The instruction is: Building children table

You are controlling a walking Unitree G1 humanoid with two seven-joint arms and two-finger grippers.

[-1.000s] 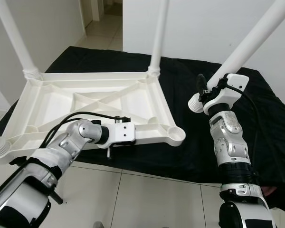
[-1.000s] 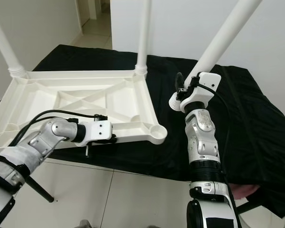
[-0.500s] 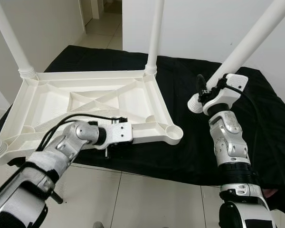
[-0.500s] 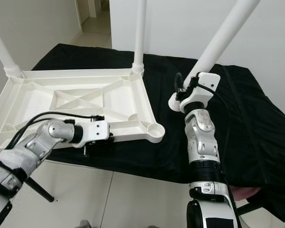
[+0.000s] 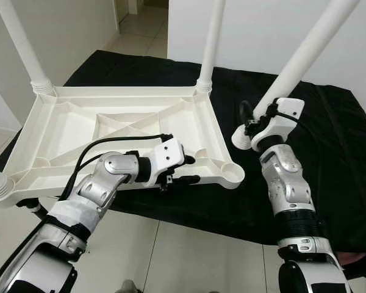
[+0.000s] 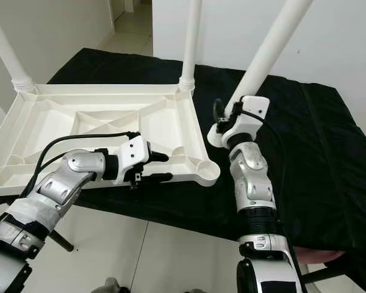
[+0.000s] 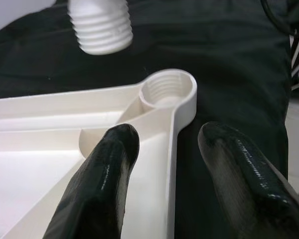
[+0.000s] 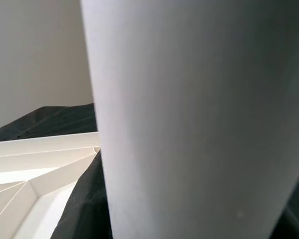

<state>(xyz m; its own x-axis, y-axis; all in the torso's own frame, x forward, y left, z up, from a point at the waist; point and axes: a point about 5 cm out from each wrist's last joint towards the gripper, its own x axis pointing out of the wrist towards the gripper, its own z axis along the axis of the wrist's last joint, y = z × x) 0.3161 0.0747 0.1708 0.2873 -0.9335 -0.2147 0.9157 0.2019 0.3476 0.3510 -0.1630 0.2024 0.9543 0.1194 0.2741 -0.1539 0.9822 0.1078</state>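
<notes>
A white plastic table top (image 5: 67,131) lies upside down on a black cloth. Three white legs stand screwed into its corners, one of them at the far right (image 5: 210,43). The near right corner has an empty threaded socket (image 5: 232,173), also seen in the left wrist view (image 7: 167,89). My left gripper (image 5: 187,170) is open, its two fingers (image 7: 109,164) astride the front rim and pointing at that socket. My right gripper (image 5: 255,119) is shut on the fourth leg (image 5: 305,55), which is tilted. Its threaded end (image 5: 239,139) hangs just beyond and above the socket.
The black cloth (image 5: 335,152) covers the whole work surface and drops at the near edge to a tiled floor (image 5: 189,256). A white wall (image 5: 262,24) stands close behind. An open passage (image 5: 140,18) lies at the far left.
My left gripper has turned from under the front rim to point along it at the socket, fingers now spread over the rim. The right arm with the leg has shifted slightly left.
</notes>
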